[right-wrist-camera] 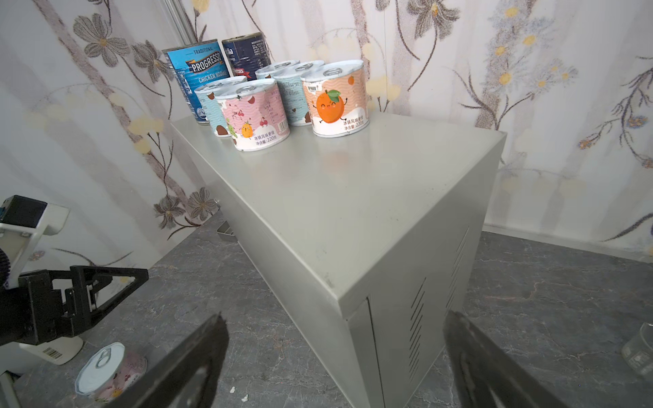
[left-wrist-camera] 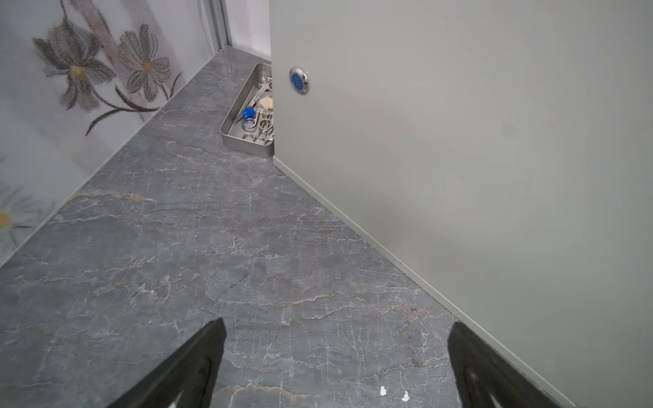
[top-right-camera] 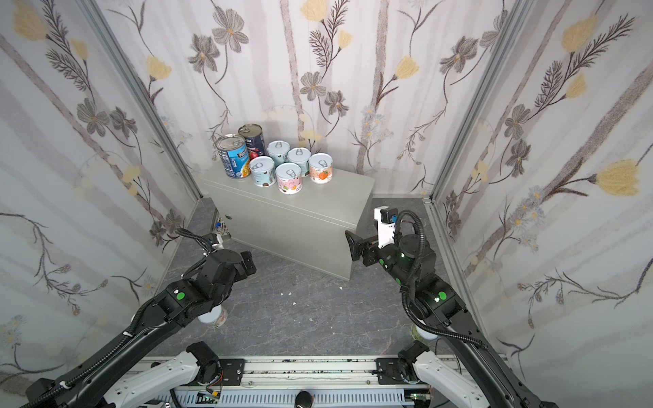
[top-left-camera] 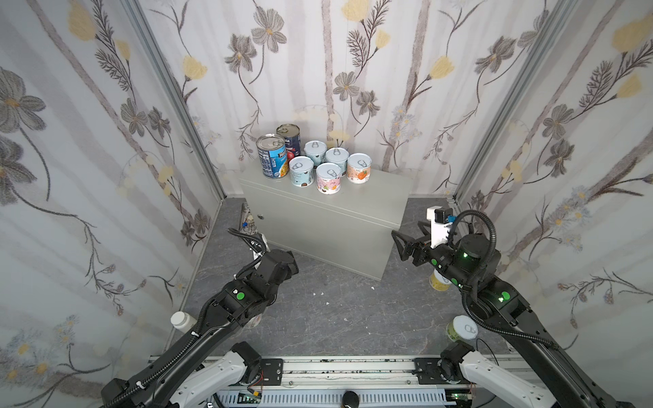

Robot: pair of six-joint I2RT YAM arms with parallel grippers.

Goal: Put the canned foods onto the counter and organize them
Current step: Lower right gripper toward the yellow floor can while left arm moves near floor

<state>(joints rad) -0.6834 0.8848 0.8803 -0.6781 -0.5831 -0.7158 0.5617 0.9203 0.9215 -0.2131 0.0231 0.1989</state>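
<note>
The counter [top-left-camera: 367,192], a light-grey metal cabinet, stands at the back on the dark floor. Its top's left end carries two tall cans [top-left-camera: 271,155] and several short pastel cans [top-left-camera: 328,177], all upright, also in the right wrist view [right-wrist-camera: 337,102]. More short cans stand on the floor: one half hidden under my left arm [top-right-camera: 212,317] [right-wrist-camera: 106,371], two beside my right arm [top-left-camera: 461,329] [top-left-camera: 437,282]. My left gripper [left-wrist-camera: 337,323] hangs open and empty over the floor by the counter's front. My right gripper [right-wrist-camera: 334,318] is open and empty at the counter's right front corner.
A white pill bottle [top-left-camera: 182,320] stands by the left wall. A metal tray [left-wrist-camera: 243,116] of instruments lies on the floor left of the counter. A glass beaker [right-wrist-camera: 639,349] sits on the floor to the right. White crumbs [top-left-camera: 319,293] dot the floor.
</note>
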